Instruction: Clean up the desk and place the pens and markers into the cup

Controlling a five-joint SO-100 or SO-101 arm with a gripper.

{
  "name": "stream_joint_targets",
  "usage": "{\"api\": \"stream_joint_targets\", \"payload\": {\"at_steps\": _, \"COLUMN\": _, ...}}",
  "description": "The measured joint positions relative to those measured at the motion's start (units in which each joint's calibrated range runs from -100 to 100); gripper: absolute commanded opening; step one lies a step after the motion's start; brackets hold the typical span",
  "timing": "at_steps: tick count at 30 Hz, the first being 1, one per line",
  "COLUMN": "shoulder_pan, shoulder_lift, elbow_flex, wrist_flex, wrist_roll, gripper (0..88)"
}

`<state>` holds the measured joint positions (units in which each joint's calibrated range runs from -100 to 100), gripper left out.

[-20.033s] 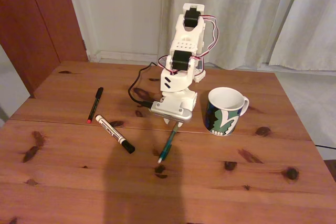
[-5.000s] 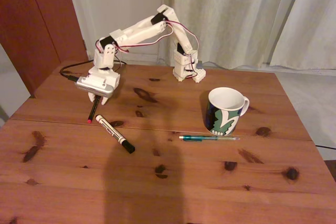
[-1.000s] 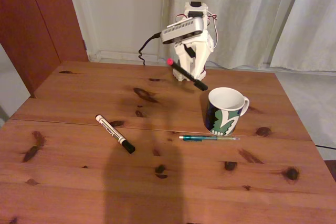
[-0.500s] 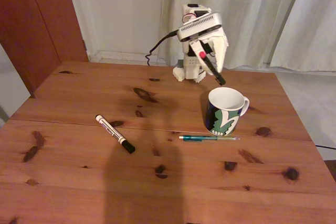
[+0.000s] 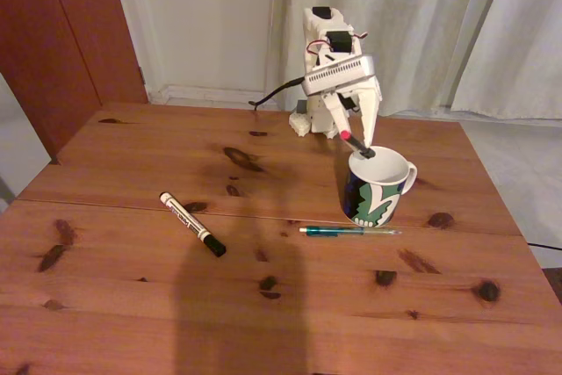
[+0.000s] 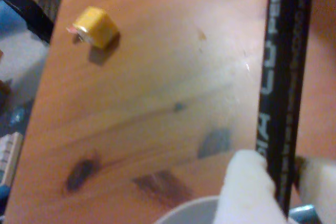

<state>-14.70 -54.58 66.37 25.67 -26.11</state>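
My gripper (image 5: 349,133) hangs over the back rim of the cup (image 5: 378,189) and is shut on the slim black pen (image 5: 358,146). The pen slants down to the right, red tip up, and its black end is at the cup's mouth. In the wrist view the white fingertips (image 6: 247,179) pinch the black pen (image 6: 283,77), and the cup's pale rim (image 6: 191,209) shows below. A white marker with a black cap (image 5: 191,223) lies on the desk (image 5: 132,305) at the left. A green pen (image 5: 349,231) lies just in front of the cup.
The arm's base (image 5: 307,120) stands at the desk's far edge with a black cable (image 5: 272,94) beside it. Curtains hang behind. A small yellow block (image 6: 94,27) lies on the wood in the wrist view. The desk's right edge is near the cup.
The gripper has swung right and dropped with the black pen, from beside the base to right over the cup. The marker and green pen have not moved in the last second.
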Motion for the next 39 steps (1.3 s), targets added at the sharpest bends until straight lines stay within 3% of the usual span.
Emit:
{"api": "stream_joint_targets", "payload": {"at_steps": 26, "shoulder_pan": 1.7, "shoulder_lift": -0.1, "elbow_flex": 3.1, "wrist_flex": 0.0, "wrist_roll": -1.3, "gripper": 0.6}}
{"api": "stream_joint_targets", "payload": {"at_steps": 39, "shoulder_pan": -3.9, "shoulder_lift": -0.1, "elbow_flex": 3.1, "wrist_flex": 0.0, "wrist_roll": -1.4, "gripper": 0.6}}
